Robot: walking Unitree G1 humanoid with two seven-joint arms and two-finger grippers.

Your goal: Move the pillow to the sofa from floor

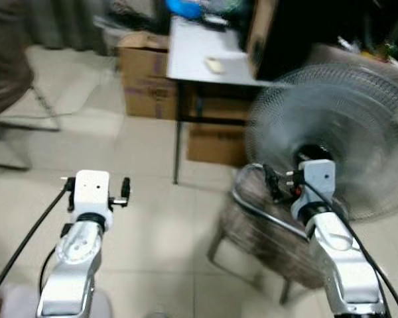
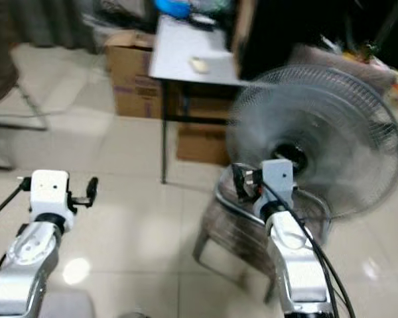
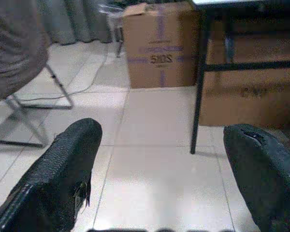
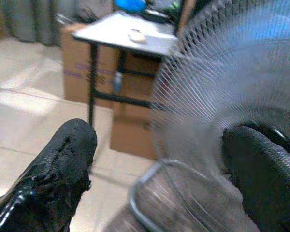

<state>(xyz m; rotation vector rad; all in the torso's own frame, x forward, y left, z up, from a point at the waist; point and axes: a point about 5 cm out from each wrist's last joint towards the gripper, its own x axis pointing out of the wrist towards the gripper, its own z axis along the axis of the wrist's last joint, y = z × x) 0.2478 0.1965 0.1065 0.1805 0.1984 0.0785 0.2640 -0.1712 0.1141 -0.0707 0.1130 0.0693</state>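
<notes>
Both claws are held out over the tiled floor [image 1: 152,238], spread wide and empty: left claw [image 3: 159,169] facing a box [image 3: 159,46] with print on it, right claw [image 4: 159,169] facing a fan [image 1: 338,132] on a stool [image 1: 265,232]. A desk [image 1: 192,56] stands beyond. The head views are blurred.

Silver arms, white wrists, black fingers [image 3: 63,179], cables.

Table [image 1: 192,59] is seen at 12 o'clock, boxes [image 1: 146,79] stacked beneath and at its 9 o'clock. Fan [image 1: 338,132] is placed at 2 o'clock on a stool [image 1: 265,232]. Chair [image 1: 13,86] at 10 o'clock.
</notes>
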